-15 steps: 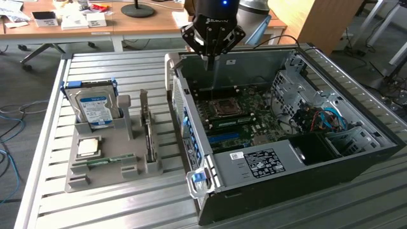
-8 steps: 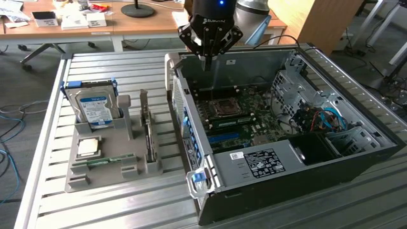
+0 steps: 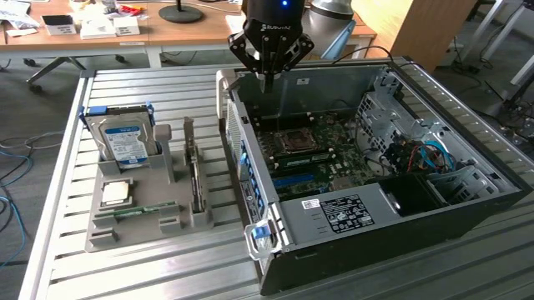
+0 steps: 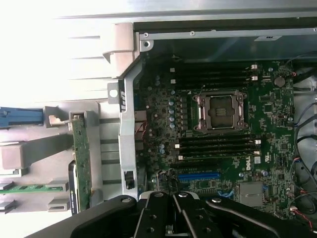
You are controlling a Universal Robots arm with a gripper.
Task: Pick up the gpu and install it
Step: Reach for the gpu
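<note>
The gpu (image 4: 81, 158) shows a brownish-green circuit-board side and a black edge. The hard drive (image 3: 125, 142) is silver with a blue label. The motherboard (image 3: 326, 156) is dark green, carrying a blue slot (image 4: 198, 175). The holder (image 3: 137, 234) is plain grey, the gripper (image 3: 267, 84) black.

Parts rack (image 3: 137, 234) beside computer case (image 3: 417, 244)
The rack sits to the exterior view's left of the case; gpu (image 3: 194, 169) stands in it nearest the case, hard drive (image 3: 124, 140) farther.

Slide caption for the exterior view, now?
Shut, empty gripper hangs over the open case; gpu stands on edge in the holder beside it.
</note>
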